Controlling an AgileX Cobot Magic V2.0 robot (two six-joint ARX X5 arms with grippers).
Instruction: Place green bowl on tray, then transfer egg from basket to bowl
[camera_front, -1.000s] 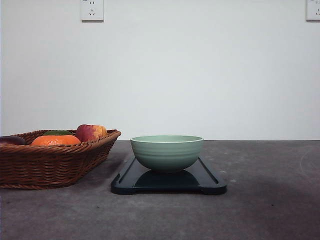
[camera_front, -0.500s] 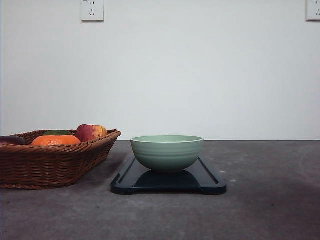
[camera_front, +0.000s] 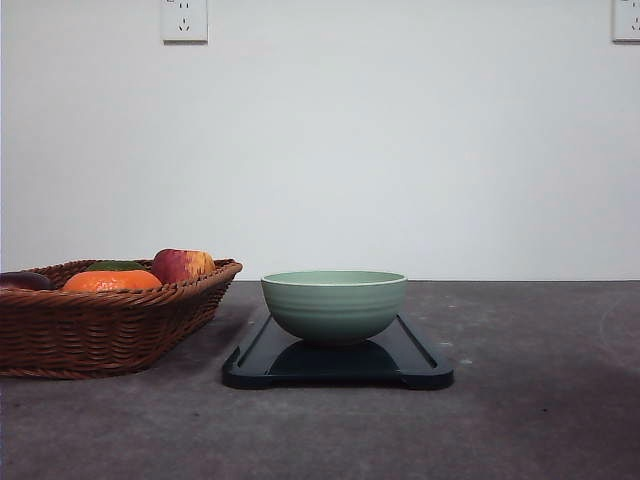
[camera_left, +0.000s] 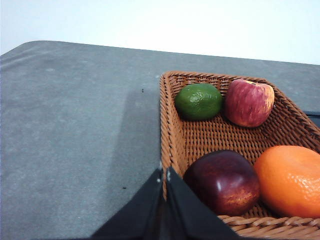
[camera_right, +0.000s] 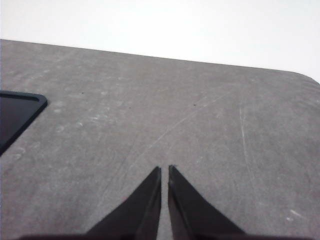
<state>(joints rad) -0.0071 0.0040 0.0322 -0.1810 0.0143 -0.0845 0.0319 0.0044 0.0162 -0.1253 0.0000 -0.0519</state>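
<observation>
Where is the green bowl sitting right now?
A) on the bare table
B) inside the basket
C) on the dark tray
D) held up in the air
C: in the front view the green bowl stands upright on the tray, beside the basket and not in it.

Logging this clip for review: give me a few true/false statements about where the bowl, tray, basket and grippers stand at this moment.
1. The green bowl sits on the tray. True.
2. The basket is on the tray's right in the front view. False: it is on the left.
3. The left gripper is shut, holding nothing. True.
4. The basket holds a green fruit, two red fruits and an orange. True.
5. The right gripper grips the bowl. False: it is shut over bare table.
</observation>
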